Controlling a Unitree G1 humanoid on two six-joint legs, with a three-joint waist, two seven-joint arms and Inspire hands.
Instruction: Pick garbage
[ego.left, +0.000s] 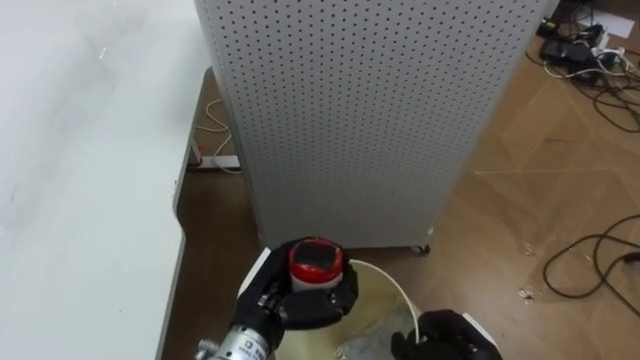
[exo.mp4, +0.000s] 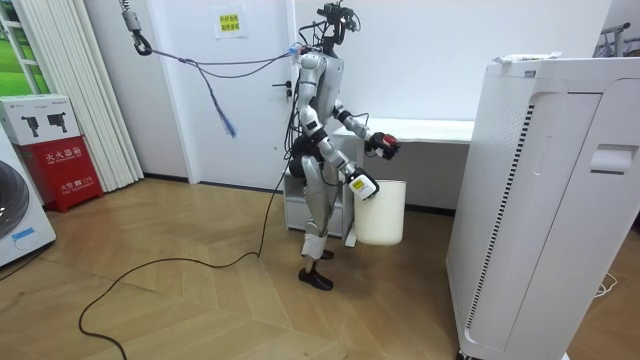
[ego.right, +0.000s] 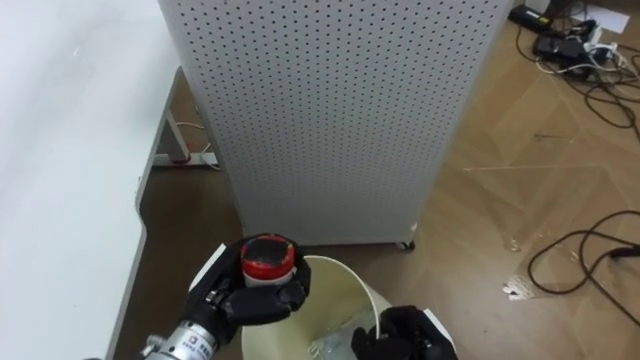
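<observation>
Red-topped container (ego.left: 315, 260) clenched in left hand (ego.left: 298, 300) just over near rim of white bin (ego.left: 390, 283), right hand (ego.left: 450, 338) gripping the bin's right rim; probably light, rigid, smooth, best held round its body below the top.

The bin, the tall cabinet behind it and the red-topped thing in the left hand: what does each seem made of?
Bin: probably plastic, cream-white, with a smooth thin rim. Cabinet: likely painted sheet metal, matte pale grey, with regular rows of punched holes. Red-topped thing in the left hand: glossy red top with a highlight, perhaps plastic; its body is hidden.
</observation>
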